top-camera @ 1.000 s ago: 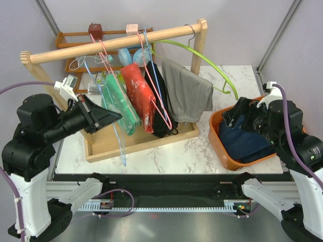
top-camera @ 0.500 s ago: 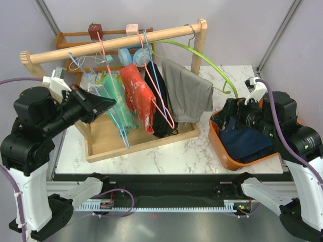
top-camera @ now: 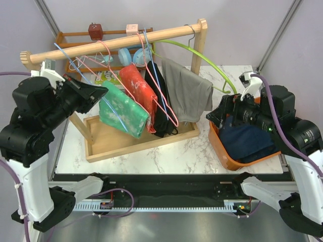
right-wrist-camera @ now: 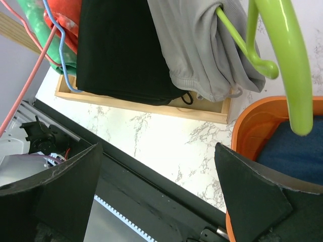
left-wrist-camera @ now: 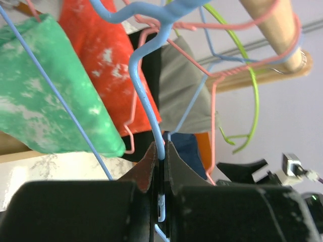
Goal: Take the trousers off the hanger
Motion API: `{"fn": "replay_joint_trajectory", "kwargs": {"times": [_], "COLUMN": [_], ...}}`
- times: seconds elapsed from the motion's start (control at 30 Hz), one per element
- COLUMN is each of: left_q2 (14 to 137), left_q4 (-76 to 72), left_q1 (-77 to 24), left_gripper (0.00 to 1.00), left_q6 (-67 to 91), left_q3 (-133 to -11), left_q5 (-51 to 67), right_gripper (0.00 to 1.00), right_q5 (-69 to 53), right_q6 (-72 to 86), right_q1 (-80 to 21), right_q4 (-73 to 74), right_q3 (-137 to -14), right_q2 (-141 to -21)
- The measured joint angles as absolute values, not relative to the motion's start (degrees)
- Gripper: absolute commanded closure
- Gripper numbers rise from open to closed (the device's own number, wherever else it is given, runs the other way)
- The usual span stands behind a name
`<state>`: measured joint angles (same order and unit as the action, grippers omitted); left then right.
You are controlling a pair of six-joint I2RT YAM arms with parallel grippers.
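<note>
The left gripper (left-wrist-camera: 160, 151) pinches a thin blue wire hanger (left-wrist-camera: 145, 96), mint-green mottled trousers (left-wrist-camera: 45, 106) hanging up-left of it, while the right gripper (right-wrist-camera: 156, 161) is spread wide, empty.

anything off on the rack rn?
Yes: the mint-green trousers hang askew, splayed away from the red garment and tilted over the wooden tray. An empty blue hanger is pinched in the shut left gripper, held off to the side. Nothing looks spilled or damaged.
</note>
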<state>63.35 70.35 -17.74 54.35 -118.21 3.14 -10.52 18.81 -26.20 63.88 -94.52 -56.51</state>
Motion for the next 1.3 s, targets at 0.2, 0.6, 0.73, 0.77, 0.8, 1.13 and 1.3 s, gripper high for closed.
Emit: {"fn": "replay_joint_trajectory", "kwargs": {"times": [0.2,0.6,0.73,0.77,0.8,1.13,1.3], "left_q2": [65.93,63.42,62.46,62.15,61.76,56.40,53.47], "left_q4": [71.20,71.83,69.78,69.17,68.58,67.29,72.86], "left_q1": [-17.74,-17.12,-16.82,-16.82,-16.82,-16.49,-16.51], "left_gripper": [0.98,0.98,0.98,0.98,0.98,0.73,0.61], "left_q6": [54.35,52.95,52.60,52.56,52.51,50.50,50.02], "left_q3": [-118.17,-110.30,-107.59,-106.96,-106.28,-102.80,-101.97], "left_q5": [-2.44,-10.00,-10.26,-10.26,-10.28,-11.05,-10.46], "right_gripper": [0.02,0.02,0.02,0.02,0.02,0.02,0.02], "right_q5": [-9.58,-9.65,-9.65,-9.67,-9.67,-10.39,-10.70], "right_q6": [17.93,17.69,17.67,17.69,17.67,17.69,17.74], "right_q1": [-28.45,-29.10,-29.10,-29.10,-29.10,-29.12,-29.15], "right_q4": [63.81,63.81,63.86,63.86,63.86,63.86,63.86], "right_q3": [-96.71,-99.13,-99.15,-99.15,-99.15,-99.15,-99.15], "right_q2": [-59.13,-60.31,-60.23,-60.25,-60.27,-60.38,-60.51]}}
